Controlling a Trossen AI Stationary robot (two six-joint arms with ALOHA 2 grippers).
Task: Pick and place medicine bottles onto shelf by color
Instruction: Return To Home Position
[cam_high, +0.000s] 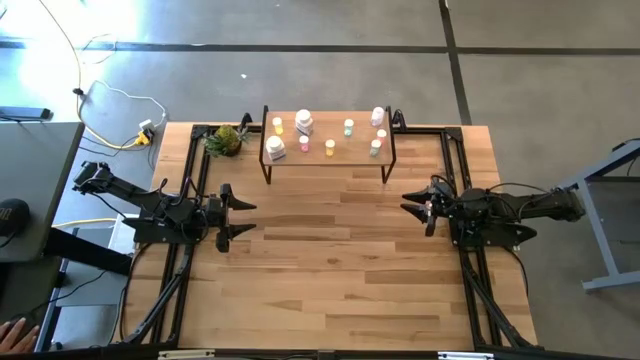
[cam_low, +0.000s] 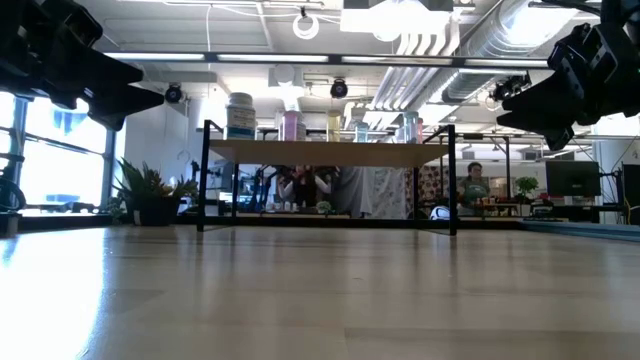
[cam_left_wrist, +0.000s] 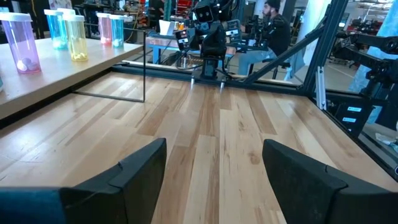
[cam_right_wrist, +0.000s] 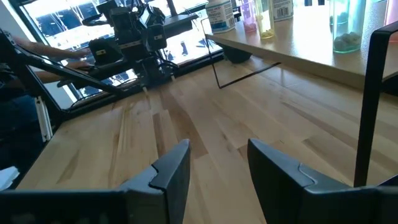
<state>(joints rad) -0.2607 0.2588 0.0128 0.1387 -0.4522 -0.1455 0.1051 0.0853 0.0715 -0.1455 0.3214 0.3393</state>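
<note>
Hovering over the left side of the counter, the left hand pointed toward the middle, its two fingers spread wide and holding nothing. The right hand faced it from the counter's right side, well apart from it. Its own fingers were parted less widely and likewise empty. In the low view both hands hung above the wood without touching it.

The shelf stood at the far edge of the counter, beyond both hands and roughly midway between the two arms. The medicine bottles in view all stood upright on its board. Two larger white bottles were at the shelf's left end, one nearer the front edge and one farther back. A small yellow bottle stood just beside them, and a pink bottle was a little farther along. A second yellow one sat near the middle. Toward the right end were greenish bottles and a further pink one or two, set apart from one another. Their exact shades were too small to tell in the high view.

A leafy green plant sat on the counter just beside the shelf's left legs. In the left wrist view a person showed in the room past the counter's far side.
</note>
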